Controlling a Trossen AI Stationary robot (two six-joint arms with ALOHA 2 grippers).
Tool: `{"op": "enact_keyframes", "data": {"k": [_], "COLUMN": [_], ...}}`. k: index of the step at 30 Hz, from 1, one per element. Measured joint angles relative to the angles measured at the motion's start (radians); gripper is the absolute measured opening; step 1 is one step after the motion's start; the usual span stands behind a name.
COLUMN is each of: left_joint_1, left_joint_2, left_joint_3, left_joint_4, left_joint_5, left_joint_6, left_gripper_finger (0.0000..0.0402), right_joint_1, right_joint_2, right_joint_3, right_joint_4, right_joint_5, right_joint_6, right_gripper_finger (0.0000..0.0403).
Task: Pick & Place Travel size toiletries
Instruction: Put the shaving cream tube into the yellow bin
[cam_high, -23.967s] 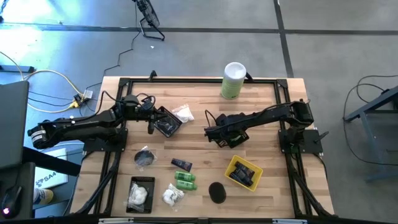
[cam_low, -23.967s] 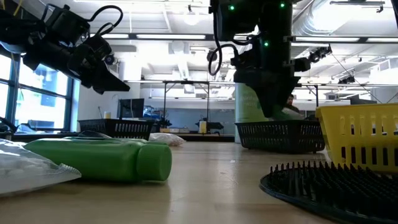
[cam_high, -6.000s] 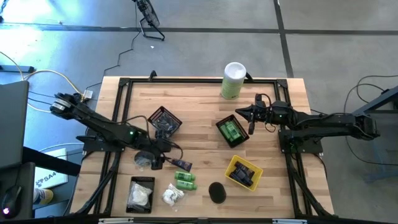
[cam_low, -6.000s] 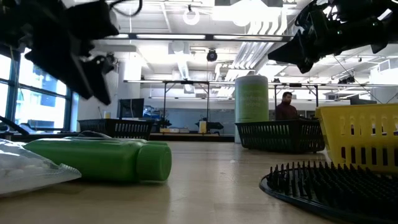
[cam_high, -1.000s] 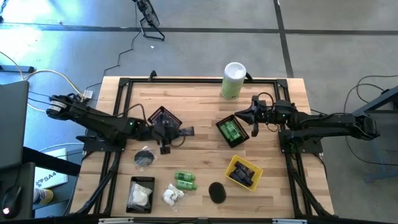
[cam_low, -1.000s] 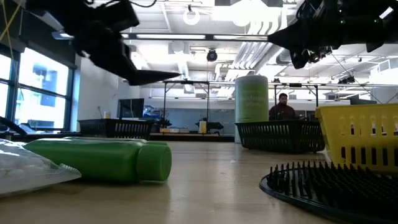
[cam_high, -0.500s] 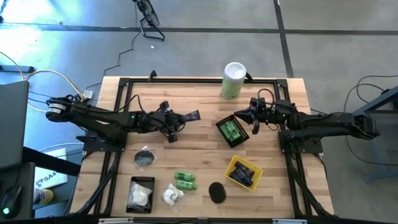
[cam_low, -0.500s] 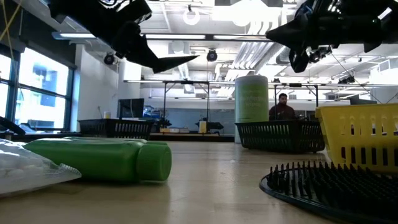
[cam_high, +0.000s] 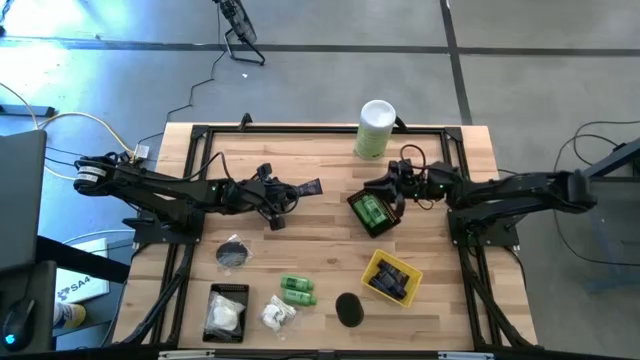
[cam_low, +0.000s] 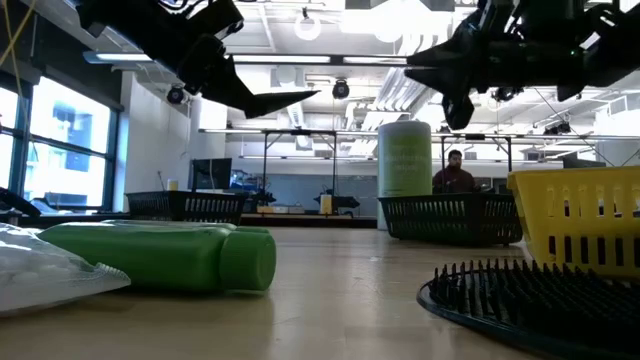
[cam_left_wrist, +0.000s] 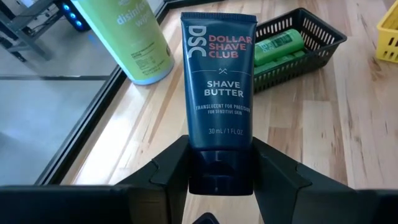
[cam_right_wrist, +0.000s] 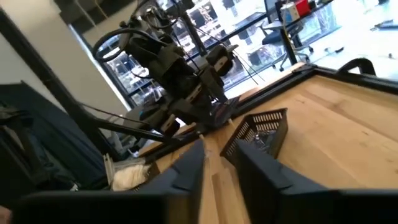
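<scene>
Navy flat-ended tube (cam_left_wrist: 217, 93) pinched at its cap by left fingers (cam_left_wrist: 163, 176); right fingers (cam_right_wrist: 186, 167) slightly parted

You have a wooden table (cam_high: 330, 240) bordered by a black frame (cam_high: 300, 129). At its far edge stands a tall white-and-green canister (cam_high: 375, 129), upright. Near the right of centre sits a black basket (cam_high: 352, 205); nearer the front right you see a yellow basket (cam_high: 376, 264), and at the front left a second black basket (cam_high: 212, 298). In the low view a person (cam_low: 455, 172) shows far back in the room, beside the canister. Off the table's left, cables (cam_high: 70, 125) trail over the grey floor.
</scene>
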Motion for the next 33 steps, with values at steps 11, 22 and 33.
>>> {"op": "enact_keyframes", "data": {"k": [11,22,33], "left_joint_1": [0.0,0.0,0.0], "left_joint_2": [0.0,0.0,0.0], "left_joint_3": [0.0,0.0,0.0], "left_joint_4": [-0.001,-0.002,-0.002], "left_joint_5": [0.0,0.0,0.0], "left_joint_6": [0.005,0.007,0.007], "left_gripper_finger": [0.0142,0.0142,0.0142], "right_joint_1": [0.0,0.038,0.053], "right_joint_2": [0.118,0.336,0.516], "right_joint_3": [0.0,0.138,0.299], "right_joint_4": [0.063,0.181,0.179], "right_joint_5": [0.12,0.111,0.064], "right_joint_6": [0.227,0.263,0.246], "right_gripper_finger": [0.0232,0.0216,0.021]}}
